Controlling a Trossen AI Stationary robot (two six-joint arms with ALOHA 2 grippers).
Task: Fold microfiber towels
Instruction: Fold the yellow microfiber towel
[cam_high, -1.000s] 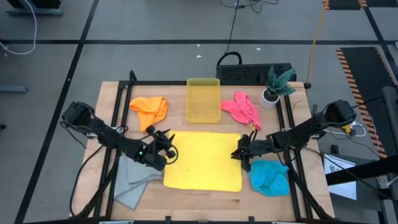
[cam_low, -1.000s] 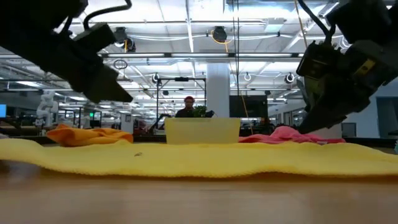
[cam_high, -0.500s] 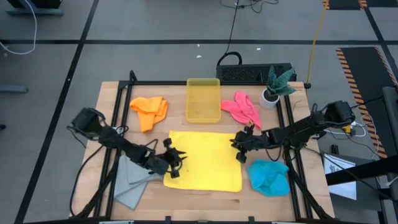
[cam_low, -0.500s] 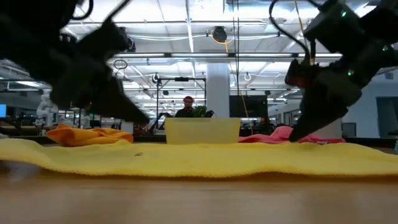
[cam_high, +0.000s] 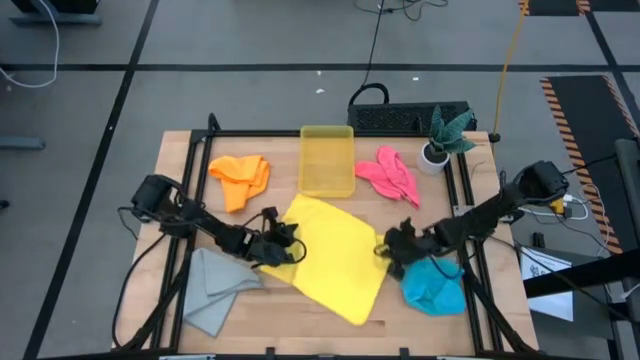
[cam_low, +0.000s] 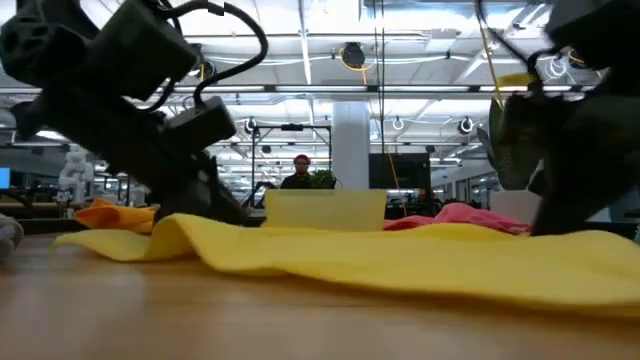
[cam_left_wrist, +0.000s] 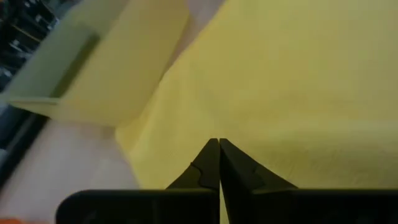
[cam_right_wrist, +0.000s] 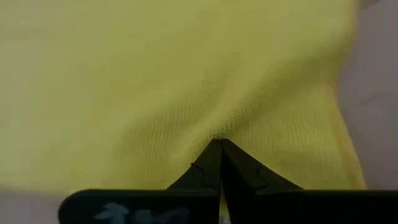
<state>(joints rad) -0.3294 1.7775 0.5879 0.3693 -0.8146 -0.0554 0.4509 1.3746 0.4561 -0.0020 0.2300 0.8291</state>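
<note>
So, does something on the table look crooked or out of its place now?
Yes, the yellow towel lies skewed like a diamond, one corner pointing to the near table edge. Both pincers are shut on it: the left pincer at its left edge, the right pincer at its right edge. Other towels lie crumpled, unfolded.

The yellow towel (cam_left_wrist: 292, 81) runs off both wrist views, so its full shape stays unseen there. In the low view it hides the table behind it, while the left arm covers part of the orange towel (cam_low: 115, 213). The bin (cam_left_wrist: 93, 68) is blurred and cropped.
</note>
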